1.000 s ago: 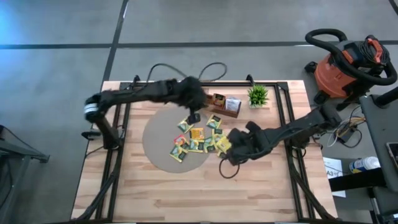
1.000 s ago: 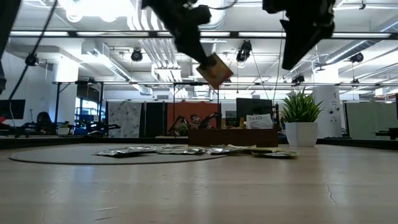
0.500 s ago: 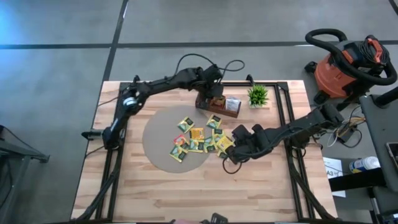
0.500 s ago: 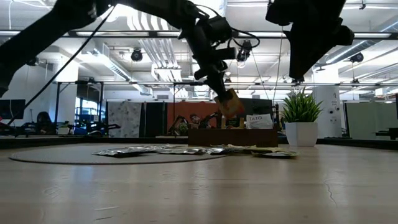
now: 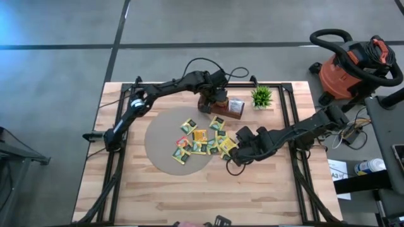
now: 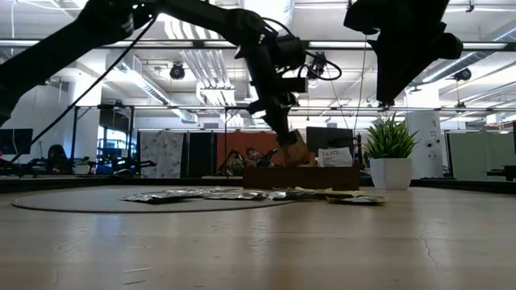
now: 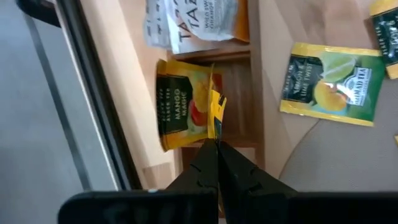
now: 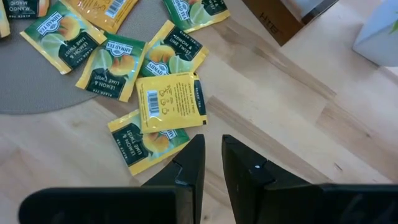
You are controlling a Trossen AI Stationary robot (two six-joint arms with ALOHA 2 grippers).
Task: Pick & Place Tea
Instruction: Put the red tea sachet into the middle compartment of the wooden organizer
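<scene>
A robotics lab in an open industrial hall — a pale wooden plank worktop (image 5: 189,189) on black metal framing stands on bare grey concrete floor (image 5: 63,63), an orange-and-black shop vacuum (image 5: 353,66) off its far right corner. Beyond — exposed ceiling ducts (image 6: 193,68), strip lights, desks with dark monitors (image 6: 16,138).

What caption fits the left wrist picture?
Left gripper, shut on a yellow tea sachet, lowers it into the wooden tray.

A potted plant (image 5: 261,96) stands beside the wooden tray (image 5: 235,114).
</scene>
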